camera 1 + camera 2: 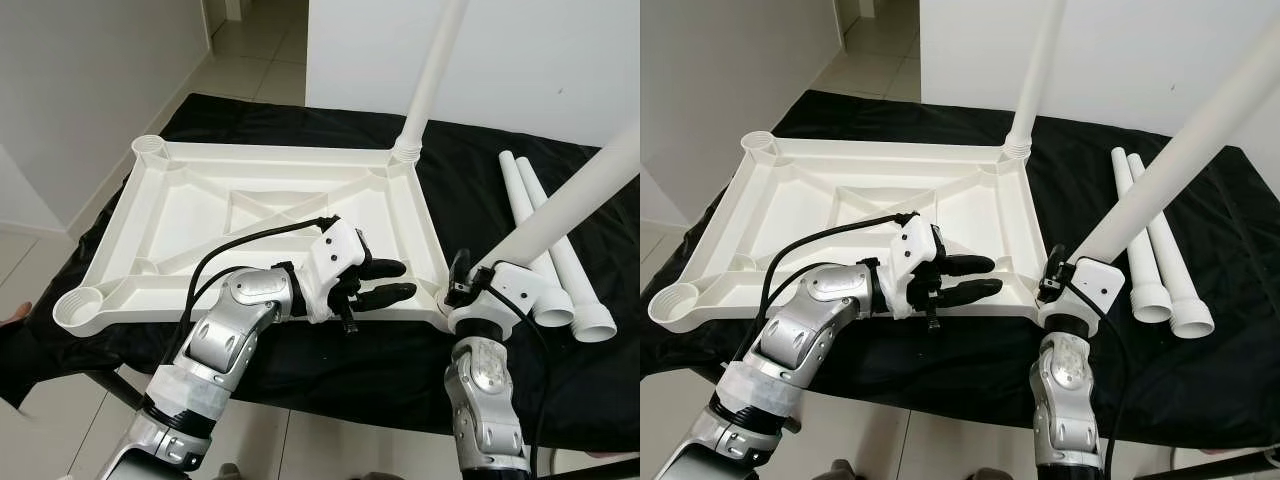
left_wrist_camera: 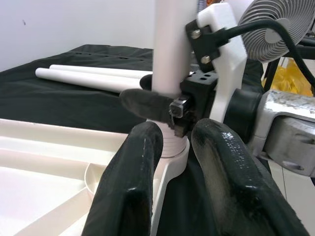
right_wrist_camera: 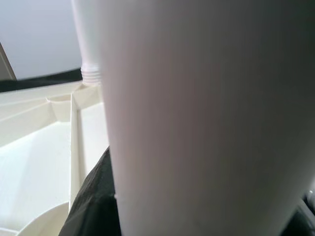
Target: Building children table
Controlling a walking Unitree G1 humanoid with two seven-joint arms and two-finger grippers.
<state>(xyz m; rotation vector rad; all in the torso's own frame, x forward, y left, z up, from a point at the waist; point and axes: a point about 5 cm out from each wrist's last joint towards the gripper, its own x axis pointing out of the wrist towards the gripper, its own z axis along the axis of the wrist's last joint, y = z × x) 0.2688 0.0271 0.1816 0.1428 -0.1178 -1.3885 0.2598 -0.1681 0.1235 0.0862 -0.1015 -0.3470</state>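
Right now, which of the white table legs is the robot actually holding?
The slanted leg at the tabletop's near right corner, gripped low by the right gripper. Another leg stands in the far right corner; two more lie loose on the black cloth.

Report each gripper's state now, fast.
Left gripper: open, empty, fingers over the tabletop edge.
Right gripper: shut on the table leg at the near right corner socket.

An upturned white tabletop (image 1: 200, 215) lies on the black-draped counter (image 1: 400, 350), one leg (image 1: 432, 75) upright in its far corner. The right tool (image 1: 462, 285) grips a second leg (image 1: 570, 200) at the near corner; the left tool (image 1: 392, 282) hovers open above the rim.
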